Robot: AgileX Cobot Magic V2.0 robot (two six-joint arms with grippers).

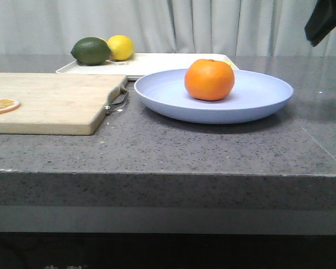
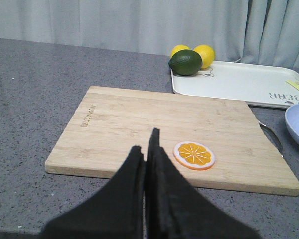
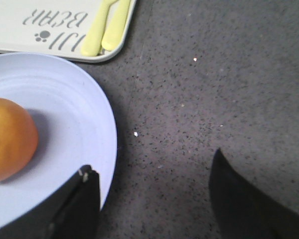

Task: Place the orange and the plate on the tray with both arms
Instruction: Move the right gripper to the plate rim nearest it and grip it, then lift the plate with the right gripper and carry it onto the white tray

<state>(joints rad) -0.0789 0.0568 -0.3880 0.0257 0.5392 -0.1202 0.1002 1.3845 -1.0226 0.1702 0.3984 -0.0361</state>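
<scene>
The orange (image 1: 209,79) sits on the lavender-blue plate (image 1: 257,95) at the table's middle right. The cream tray (image 1: 151,64) lies just behind the plate. My right gripper (image 3: 152,162) is open and empty above the plate's right rim, with one finger over the plate (image 3: 74,124) and the other over bare table. The orange (image 3: 7,139) is beside it, untouched. My right arm (image 1: 325,19) shows at the top right of the front view. My left gripper (image 2: 144,144) is shut and empty over the near edge of the cutting board (image 2: 164,129).
A dark green lime (image 1: 91,50) and a lemon (image 1: 121,47) rest on the tray's far left end. Yellow utensils (image 3: 107,25) lie on its right end. A flat orange slice (image 2: 194,155) lies on the wooden cutting board (image 1: 50,101) at the left.
</scene>
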